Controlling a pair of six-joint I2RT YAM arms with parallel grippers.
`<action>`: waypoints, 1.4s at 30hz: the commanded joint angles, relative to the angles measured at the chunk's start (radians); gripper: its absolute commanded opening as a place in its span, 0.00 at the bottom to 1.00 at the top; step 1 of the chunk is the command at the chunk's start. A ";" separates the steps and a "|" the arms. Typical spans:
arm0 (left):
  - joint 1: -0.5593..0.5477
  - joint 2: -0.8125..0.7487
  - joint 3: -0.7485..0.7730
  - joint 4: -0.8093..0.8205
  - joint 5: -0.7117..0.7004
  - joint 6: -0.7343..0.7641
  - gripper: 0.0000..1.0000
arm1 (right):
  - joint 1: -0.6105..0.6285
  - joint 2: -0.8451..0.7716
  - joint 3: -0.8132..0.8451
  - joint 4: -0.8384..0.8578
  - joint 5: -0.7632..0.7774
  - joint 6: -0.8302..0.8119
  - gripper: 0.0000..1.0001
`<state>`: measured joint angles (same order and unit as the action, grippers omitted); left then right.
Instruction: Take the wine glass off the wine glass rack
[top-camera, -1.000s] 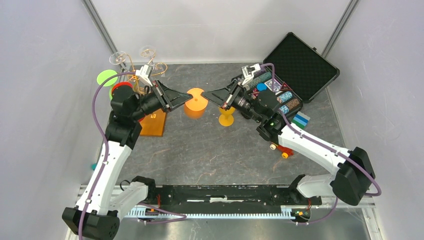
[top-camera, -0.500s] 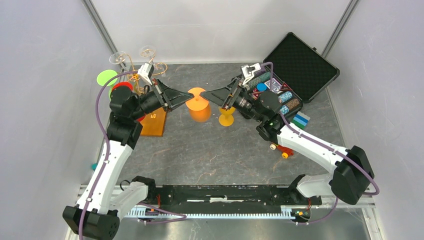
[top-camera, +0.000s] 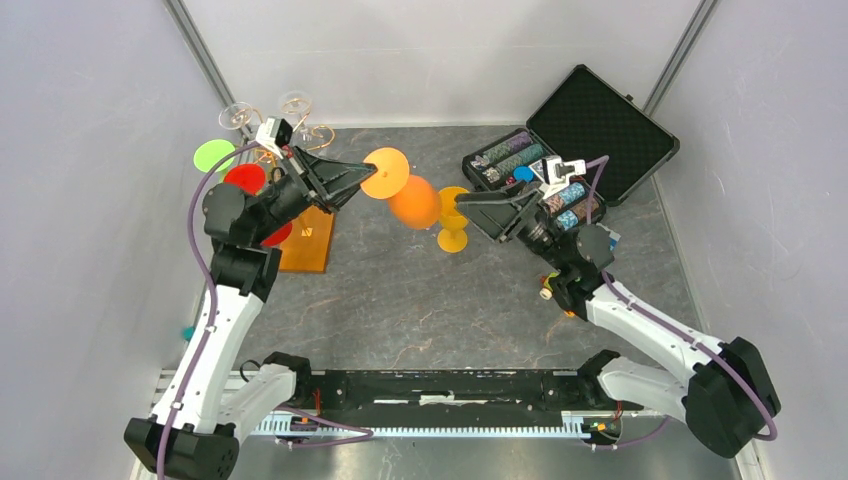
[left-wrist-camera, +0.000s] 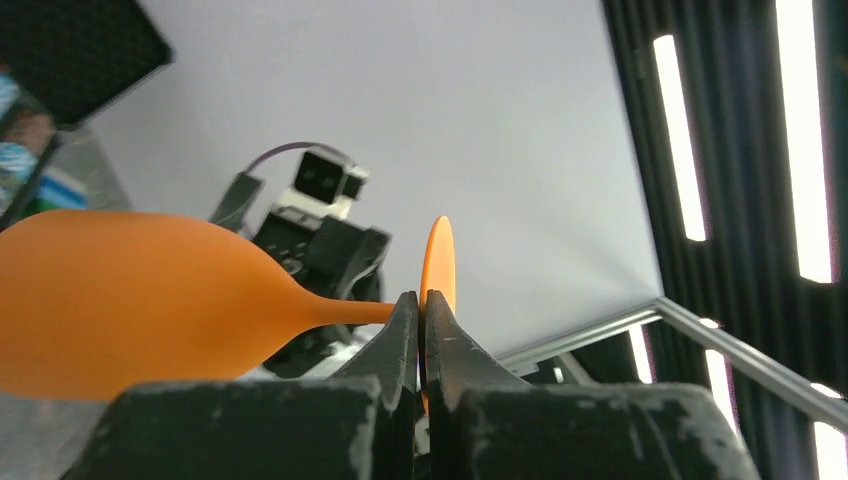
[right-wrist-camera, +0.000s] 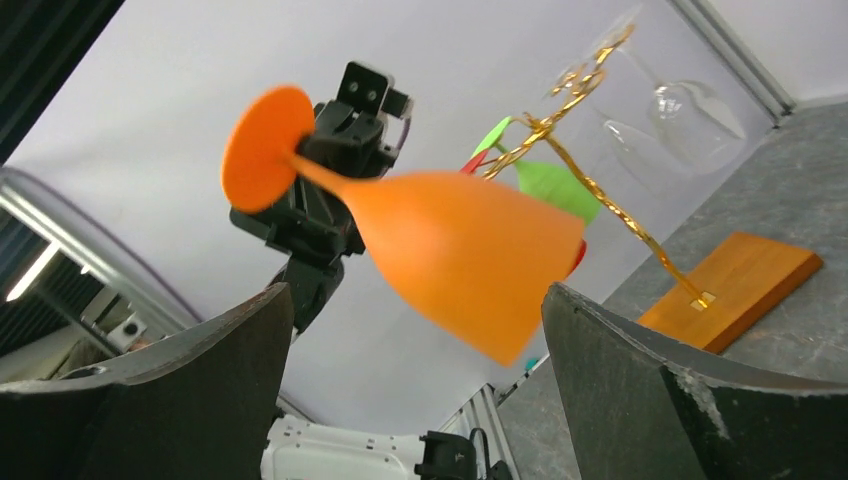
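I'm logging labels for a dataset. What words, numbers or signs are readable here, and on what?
No text reads clearly.
Small mark on the wooden base of the rack: too small to read.
Chips in the case: any print is too small to read.
Orange glass in the left hand: no text.

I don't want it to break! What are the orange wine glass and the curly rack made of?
The orange wine glass looks like plastic: solid, matte, not see-through. The rack looks like thin twisted metal wire, shiny gold. Its base looks like smooth orange-brown wood. Looks alone can't prove it.
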<state>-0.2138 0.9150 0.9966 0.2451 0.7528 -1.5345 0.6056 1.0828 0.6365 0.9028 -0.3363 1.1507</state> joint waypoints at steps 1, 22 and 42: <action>-0.002 -0.031 -0.019 0.279 -0.059 -0.294 0.02 | 0.000 -0.013 -0.071 0.271 -0.073 0.048 0.98; -0.004 -0.054 -0.078 0.458 -0.146 -0.482 0.02 | 0.070 0.330 0.159 0.910 -0.182 0.433 0.98; -0.002 -0.069 -0.087 0.453 -0.153 -0.439 0.02 | 0.095 0.278 0.194 0.910 -0.182 0.433 0.98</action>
<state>-0.2138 0.8597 0.9051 0.6544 0.6186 -1.9709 0.6891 1.3834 0.7689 1.4631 -0.4980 1.5757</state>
